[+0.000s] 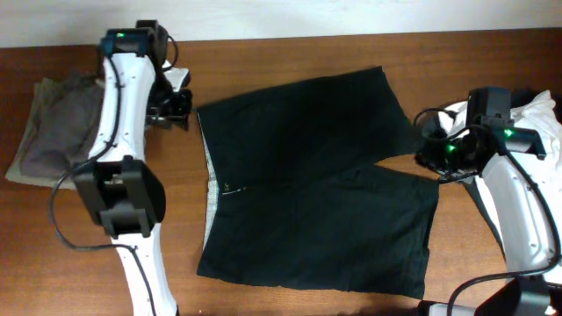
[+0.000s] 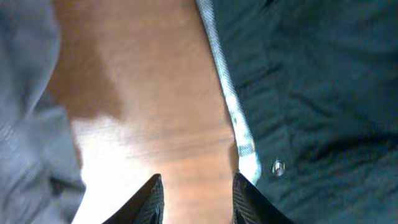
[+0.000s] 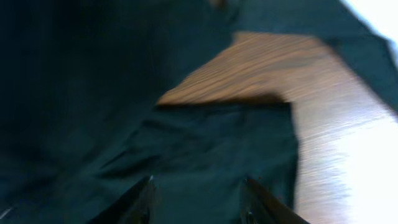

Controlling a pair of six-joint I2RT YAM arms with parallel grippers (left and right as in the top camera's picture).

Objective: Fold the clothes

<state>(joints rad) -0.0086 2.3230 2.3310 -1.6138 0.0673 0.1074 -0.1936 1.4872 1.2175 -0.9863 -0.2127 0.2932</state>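
**Shorts** (image 1: 307,184): dark; laid flat and unfolded at the middle of the table (image 1: 290,53), waistband to the left, legs to the right. No fold is seen in them, so this garment is judged to be at its start.

**Grey garment** (image 1: 53,127): folded, set at the table's left edge; judged done.

**White garment** (image 1: 544,118): bunched at the right edge, partly hidden by the right arm; judged left to do.

**Left gripper** (image 2: 198,180): jaws held moderately apart; nothing is held. Bare wood is seen between the fingers, and the waistband (image 2: 239,124) lies just beside one of them, at the shorts' far left corner.

**Right gripper** (image 3: 199,182): jaws held apart; nothing is gripped. It is placed over the dark cloth of a leg, near the gap between the two legs. Contact with the cloth cannot be told, as the view is blurred.
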